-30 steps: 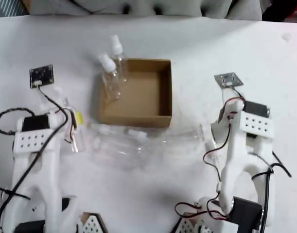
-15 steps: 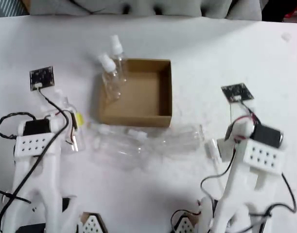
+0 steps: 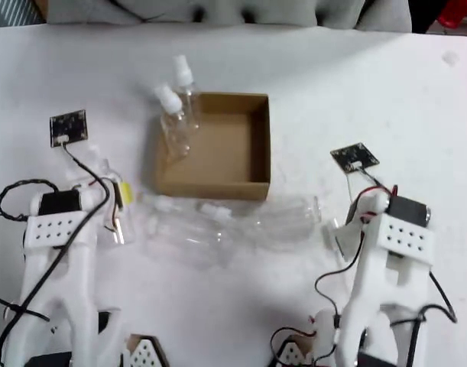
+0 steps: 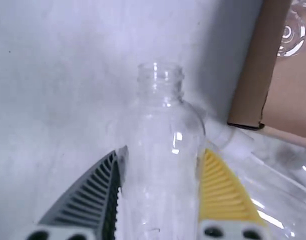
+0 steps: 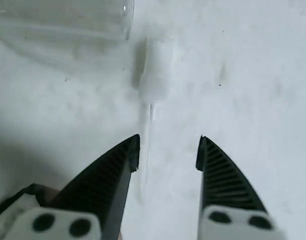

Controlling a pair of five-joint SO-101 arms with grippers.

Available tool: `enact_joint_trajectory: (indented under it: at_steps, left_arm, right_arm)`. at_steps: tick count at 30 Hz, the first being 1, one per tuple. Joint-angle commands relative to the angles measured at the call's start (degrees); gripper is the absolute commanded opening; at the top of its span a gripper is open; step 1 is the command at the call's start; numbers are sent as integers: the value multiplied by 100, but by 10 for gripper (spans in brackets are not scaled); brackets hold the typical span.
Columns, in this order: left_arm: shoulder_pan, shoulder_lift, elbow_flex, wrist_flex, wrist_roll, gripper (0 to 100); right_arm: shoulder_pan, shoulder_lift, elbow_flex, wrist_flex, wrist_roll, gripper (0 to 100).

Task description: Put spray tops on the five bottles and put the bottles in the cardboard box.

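Fingers of the left gripper [image 4: 160,200], one grey and one yellow, are closed on an uncapped bottle [image 4: 163,145], which is held near the cardboard box [image 4: 253,85]. The right gripper [image 5: 167,150] is spread wide over a spray top [image 5: 155,67] lying on the table [image 5: 253,60]. Before the box, clear bottles [image 3: 218,225] are laid on their sides; two capped bottles [image 3: 176,115] are seen at its far left corner.

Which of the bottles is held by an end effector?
The uncapped bottle in the left end effector; the others lie loose before the cardboard box or stand capped at its corner.
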Motion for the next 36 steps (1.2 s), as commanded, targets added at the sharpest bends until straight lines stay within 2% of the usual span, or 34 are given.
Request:
enact_joint_trajectory:
  at_steps: [1,15,19,24,30,33,36]
  left_arm:
    - [57,-224,-44,-141,-53,20]
    - [57,-207,-44,-149,-62,20]
    - [57,-207,-53,-149,-62,20]
    - [-127,-207,-35,-246,-62,20]
    - [-259,-198,-35,-457,-62,20]
    - [-224,-198,-35,-466,-62,20]
    - [-224,-189,-18,-466,-62,20]
  right_arm:
    - [-391,224,-44,-92,53,156]
    - [-479,-224,-35,400,-325,156]
    - [-435,-462,-44,418,-985,156]
    - [-418,-760,149,409,-914,156]
    - [-409,-875,607,-207,-905,158]
    - [-409,-866,800,-857,-949,159]
    - [-435,-857,879,-1270,-1459,159]
